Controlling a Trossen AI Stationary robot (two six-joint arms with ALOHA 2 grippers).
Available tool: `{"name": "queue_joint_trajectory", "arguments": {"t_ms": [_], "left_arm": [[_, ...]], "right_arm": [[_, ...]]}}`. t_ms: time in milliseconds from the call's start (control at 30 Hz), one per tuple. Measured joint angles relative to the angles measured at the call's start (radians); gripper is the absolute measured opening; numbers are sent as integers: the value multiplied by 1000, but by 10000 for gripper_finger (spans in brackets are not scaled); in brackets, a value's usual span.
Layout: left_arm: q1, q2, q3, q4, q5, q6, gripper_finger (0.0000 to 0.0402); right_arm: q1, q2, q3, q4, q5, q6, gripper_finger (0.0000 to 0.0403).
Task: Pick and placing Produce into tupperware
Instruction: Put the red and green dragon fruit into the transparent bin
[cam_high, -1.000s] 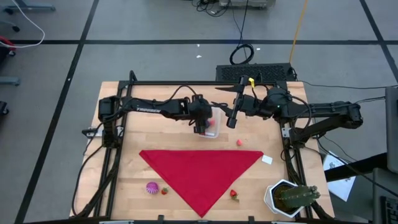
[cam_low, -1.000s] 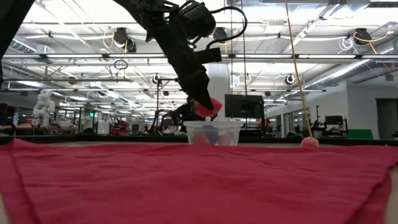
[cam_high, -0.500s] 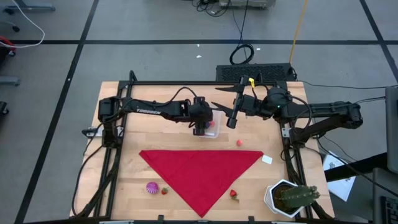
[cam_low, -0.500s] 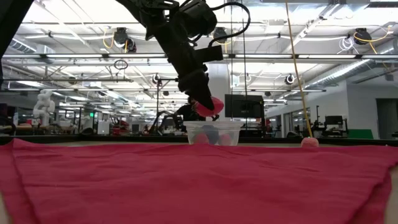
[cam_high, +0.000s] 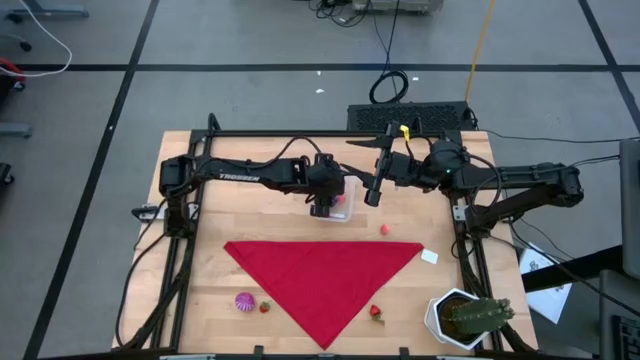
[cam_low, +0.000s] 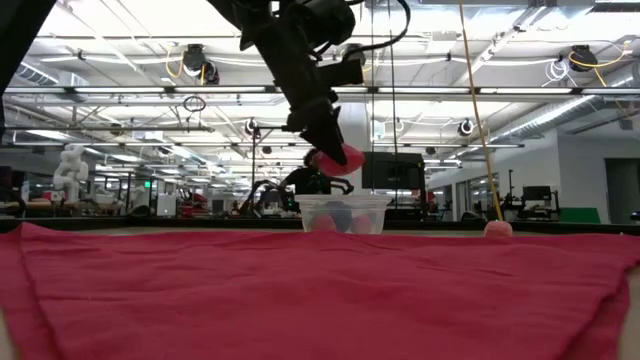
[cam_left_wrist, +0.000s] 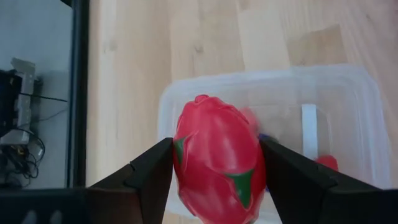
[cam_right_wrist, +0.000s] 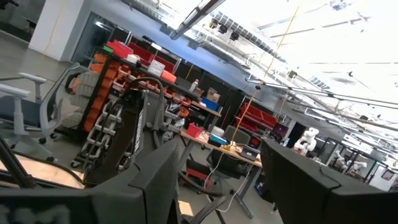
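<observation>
Well, left gripper holds dragon fruit (clear) above tupperware.

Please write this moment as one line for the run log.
left end effector: holds red-pink toy fruit above clear plastic tub | right end effector: waits high above table, empty

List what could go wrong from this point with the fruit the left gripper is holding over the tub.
1. The left gripper holds the red dragon fruit above the clear tub, over its edge rather than its middle; released here, it might catch the rim and roll onto the wooden table.
2. The tub already holds produce, so the fruit may bounce off it.
3. The right gripper hangs high above the table; the arms could collide.
</observation>
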Motion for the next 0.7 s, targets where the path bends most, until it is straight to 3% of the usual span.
{"name": "queue_joint_trajectory", "arguments": {"t_ms": [700], "left_arm": [[12, 74, 6, 25, -5, 41, 230]], "right_arm": [[0, 0, 0, 26, 0, 2, 220]]}}
